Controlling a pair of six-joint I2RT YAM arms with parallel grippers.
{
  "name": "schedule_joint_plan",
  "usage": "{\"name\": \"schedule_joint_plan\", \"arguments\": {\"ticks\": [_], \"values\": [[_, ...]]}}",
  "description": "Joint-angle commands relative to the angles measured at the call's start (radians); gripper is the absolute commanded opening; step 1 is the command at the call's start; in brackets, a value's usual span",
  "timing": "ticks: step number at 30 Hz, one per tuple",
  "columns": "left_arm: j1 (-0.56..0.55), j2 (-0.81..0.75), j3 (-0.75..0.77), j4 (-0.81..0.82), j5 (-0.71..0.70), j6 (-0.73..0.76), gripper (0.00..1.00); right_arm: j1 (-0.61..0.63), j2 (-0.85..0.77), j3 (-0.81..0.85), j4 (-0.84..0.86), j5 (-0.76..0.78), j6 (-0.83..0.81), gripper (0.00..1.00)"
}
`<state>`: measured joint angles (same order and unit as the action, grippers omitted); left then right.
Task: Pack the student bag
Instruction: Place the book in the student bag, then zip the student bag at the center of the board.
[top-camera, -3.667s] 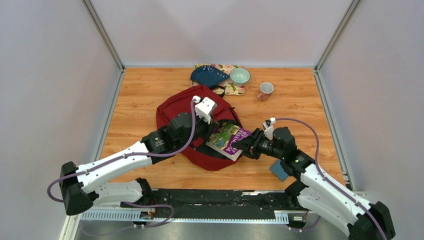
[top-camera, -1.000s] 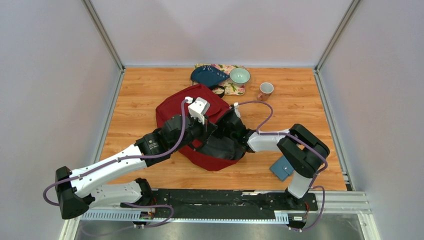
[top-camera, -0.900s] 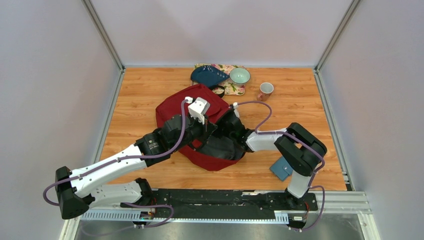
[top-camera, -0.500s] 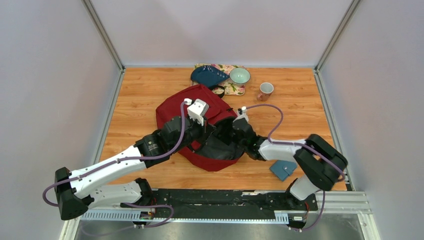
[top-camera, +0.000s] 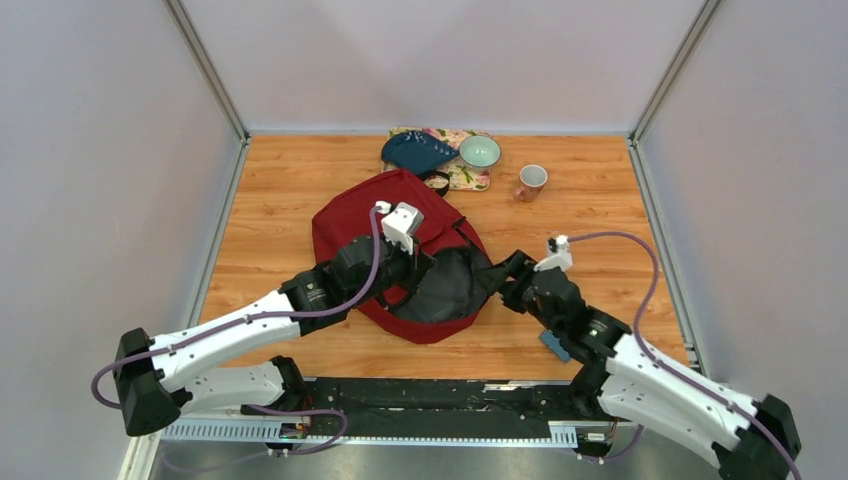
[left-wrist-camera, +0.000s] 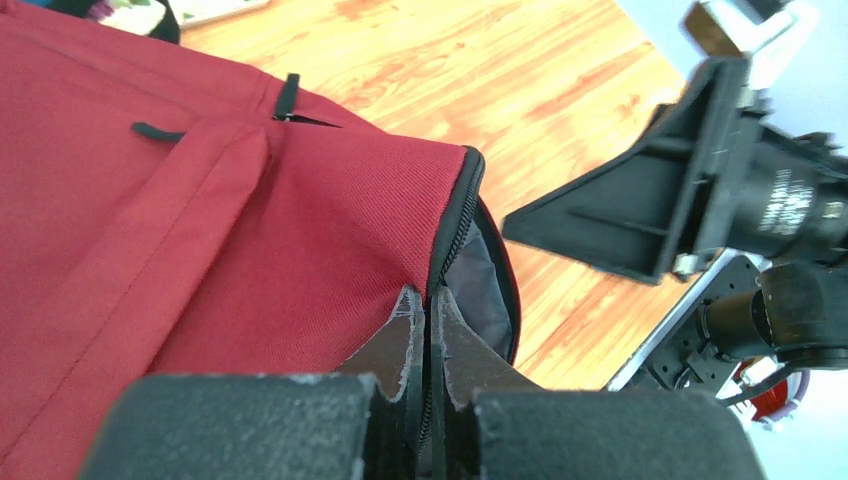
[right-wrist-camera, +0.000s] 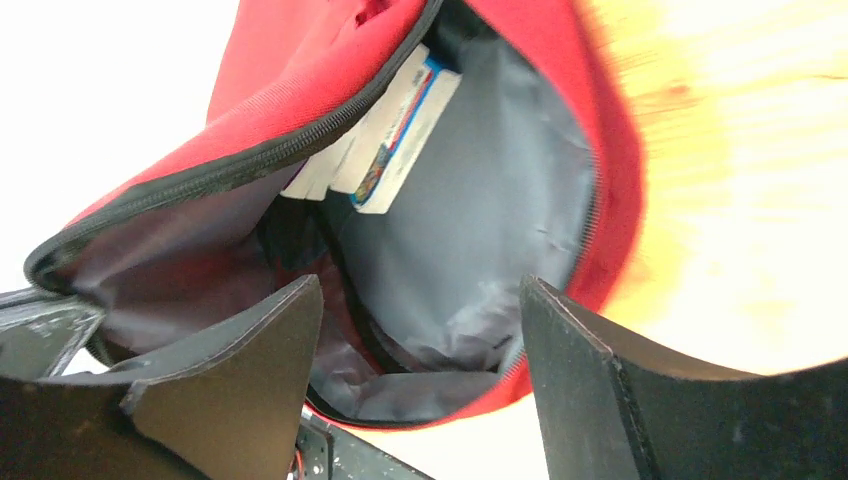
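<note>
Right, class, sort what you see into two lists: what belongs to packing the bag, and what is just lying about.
Belongs to the job: student bag; books inside it; left gripper pinching its zipper edge; right gripper open before its mouth.

Lying about: cup; bowl; floral tray; dark blue fabric item; small blue wallet.

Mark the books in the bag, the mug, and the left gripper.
books (right-wrist-camera: 397, 135), right wrist view, on the blue-edged cover.
mug (top-camera: 531, 181), top external view, on its opening.
left gripper (left-wrist-camera: 427, 298), left wrist view, between fingertips shut on the student bag (left-wrist-camera: 200, 230) rim.
</note>
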<state>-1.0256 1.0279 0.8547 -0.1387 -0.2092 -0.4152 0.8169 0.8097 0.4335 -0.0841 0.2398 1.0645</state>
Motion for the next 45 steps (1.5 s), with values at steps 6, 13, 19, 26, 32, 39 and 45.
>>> {"name": "schedule_joint_plan", "arguments": {"ticks": [6, 13, 19, 26, 32, 39, 45], "values": [[-0.004, 0.161, -0.049, 0.131, 0.203, -0.123, 0.09, 0.004, -0.469, -0.064, -0.482, 0.301, 0.006, 0.79], [-0.013, 0.054, -0.117, 0.088, 0.246, -0.186, 0.76, 0.001, -0.495, -0.041, -0.54, 0.3, -0.015, 0.83], [-0.013, -0.086, -0.1, -0.036, 0.185, -0.168, 0.79, 0.002, -0.364, -0.027, -0.43, 0.201, -0.044, 0.84], [-0.011, -0.219, -0.181, -0.252, -0.12, -0.247, 0.79, -0.018, -0.161, 0.017, -0.283, 0.047, -0.072, 0.85], [-0.011, -0.339, -0.293, -0.399, -0.283, -0.428, 0.81, -0.131, 0.003, 0.062, -0.142, -0.158, -0.089, 0.85], [0.01, -0.469, -0.401, -0.433, -0.346, -0.511, 0.87, -0.131, -0.03, 0.16, -0.2, -0.155, -0.214, 0.83], [0.157, -0.445, -0.41, -0.423, -0.227, -0.507, 0.87, -0.125, -0.02, 0.226, -0.253, -0.316, -0.281, 0.77]]}}
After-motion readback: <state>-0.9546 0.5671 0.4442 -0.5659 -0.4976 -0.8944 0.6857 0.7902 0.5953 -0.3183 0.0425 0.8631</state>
